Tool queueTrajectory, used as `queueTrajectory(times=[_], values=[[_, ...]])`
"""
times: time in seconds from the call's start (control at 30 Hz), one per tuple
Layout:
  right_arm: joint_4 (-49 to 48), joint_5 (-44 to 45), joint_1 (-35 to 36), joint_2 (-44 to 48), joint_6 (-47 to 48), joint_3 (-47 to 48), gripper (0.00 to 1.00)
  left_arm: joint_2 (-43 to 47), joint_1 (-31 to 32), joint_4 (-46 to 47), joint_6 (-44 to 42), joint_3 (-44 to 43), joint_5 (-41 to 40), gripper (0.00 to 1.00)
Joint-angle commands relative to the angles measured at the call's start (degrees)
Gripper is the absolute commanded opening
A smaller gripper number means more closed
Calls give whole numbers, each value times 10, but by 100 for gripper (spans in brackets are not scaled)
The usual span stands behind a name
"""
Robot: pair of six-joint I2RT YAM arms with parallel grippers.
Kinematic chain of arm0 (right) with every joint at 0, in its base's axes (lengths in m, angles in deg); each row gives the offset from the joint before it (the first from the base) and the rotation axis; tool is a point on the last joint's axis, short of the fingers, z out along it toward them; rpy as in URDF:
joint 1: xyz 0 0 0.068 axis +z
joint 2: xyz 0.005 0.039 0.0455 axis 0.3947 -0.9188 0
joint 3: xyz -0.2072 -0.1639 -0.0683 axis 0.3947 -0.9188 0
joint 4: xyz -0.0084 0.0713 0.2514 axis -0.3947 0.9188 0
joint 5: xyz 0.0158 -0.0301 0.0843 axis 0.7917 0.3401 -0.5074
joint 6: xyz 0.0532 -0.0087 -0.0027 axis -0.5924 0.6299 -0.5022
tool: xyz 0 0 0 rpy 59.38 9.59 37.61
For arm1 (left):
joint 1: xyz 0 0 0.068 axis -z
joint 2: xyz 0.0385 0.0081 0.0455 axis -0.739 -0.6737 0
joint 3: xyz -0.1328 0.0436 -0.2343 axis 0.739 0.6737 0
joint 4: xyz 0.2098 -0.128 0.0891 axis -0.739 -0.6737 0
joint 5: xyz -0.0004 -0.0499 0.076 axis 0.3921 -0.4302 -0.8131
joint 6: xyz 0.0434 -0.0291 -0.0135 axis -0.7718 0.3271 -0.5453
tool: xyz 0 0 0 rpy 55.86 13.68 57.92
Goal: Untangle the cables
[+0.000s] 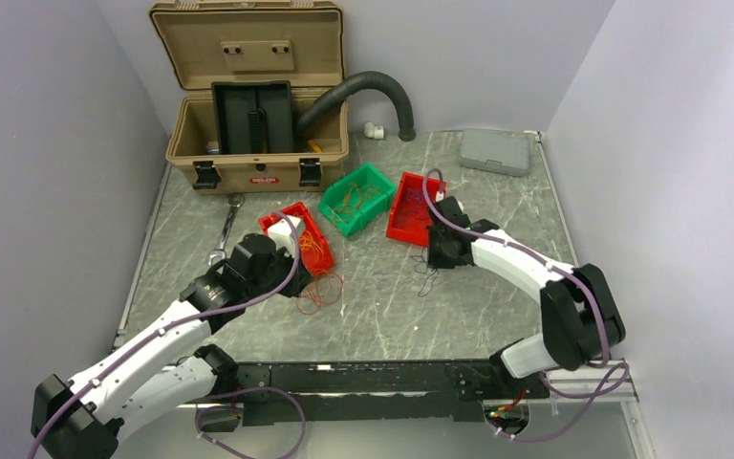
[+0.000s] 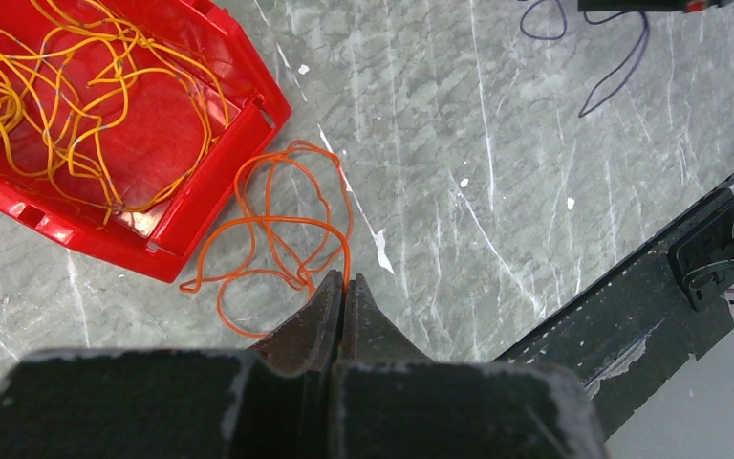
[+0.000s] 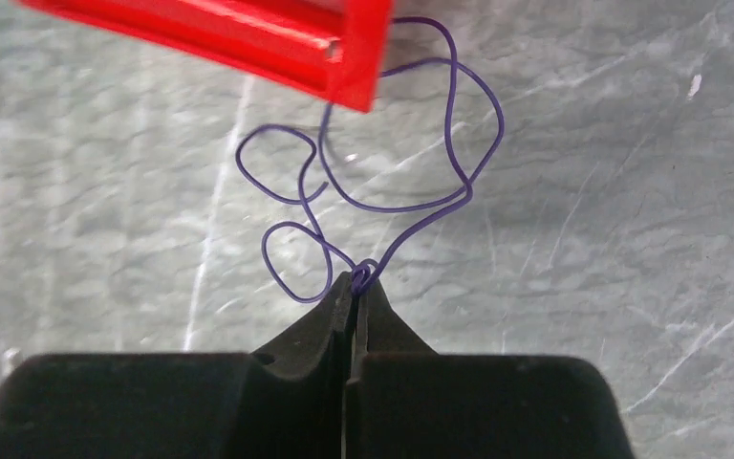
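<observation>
A thin orange cable lies in loose loops on the marble table beside a red bin that holds several yellow-orange cables. My left gripper is shut, pinching one strand of the orange cable at its tips. A dark purple cable curls on the table just below the corner of another red bin, and my right gripper is shut on a small kink of it. From above, the left gripper sits by the orange loops and the right gripper by the purple strand.
A green bin with cables stands between the two red bins. An open tan toolbox and a black hose are at the back. A wrench lies at the left, a grey case at the back right.
</observation>
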Motion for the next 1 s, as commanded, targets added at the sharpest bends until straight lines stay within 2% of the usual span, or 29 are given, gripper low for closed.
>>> queueTrajectory(times=[0.0, 0.3, 0.67, 0.83, 0.97], values=[[57, -52, 11, 52, 18, 54, 0, 1, -1, 18, -7, -10, 7, 0], [91, -121, 25, 97, 21, 172, 0, -6, -1, 17, -10, -18, 5, 0], [107, -135, 26, 33, 16, 367, 0, 9, -1, -2, -7, -23, -1, 0], [110, -155, 26, 31, -1, 405, 0, 15, -1, -10, -5, -22, 1, 0], [123, -135, 27, 42, 0, 428, 0, 18, -1, -9, -2, -19, 4, 0]])
